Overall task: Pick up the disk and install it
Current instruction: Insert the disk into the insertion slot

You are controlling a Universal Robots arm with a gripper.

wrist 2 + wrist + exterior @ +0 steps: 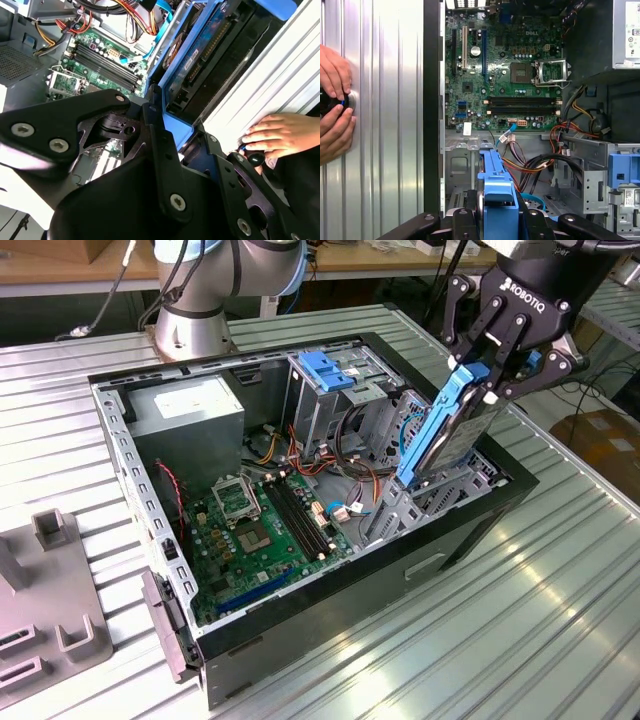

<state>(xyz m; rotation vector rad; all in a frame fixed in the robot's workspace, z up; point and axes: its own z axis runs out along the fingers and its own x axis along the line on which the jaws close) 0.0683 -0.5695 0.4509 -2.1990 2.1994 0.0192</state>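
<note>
Gripping: gripper jaws closed on upper end of disk.
Disk: long axis steeply tilted, lower end down inside computer case (by the drive cage, exterior view's right).

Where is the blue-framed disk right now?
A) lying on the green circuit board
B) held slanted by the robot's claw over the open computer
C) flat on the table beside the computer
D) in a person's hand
B: the gripper clamps the disk by its top, and it slants down toward the computer case.
</note>
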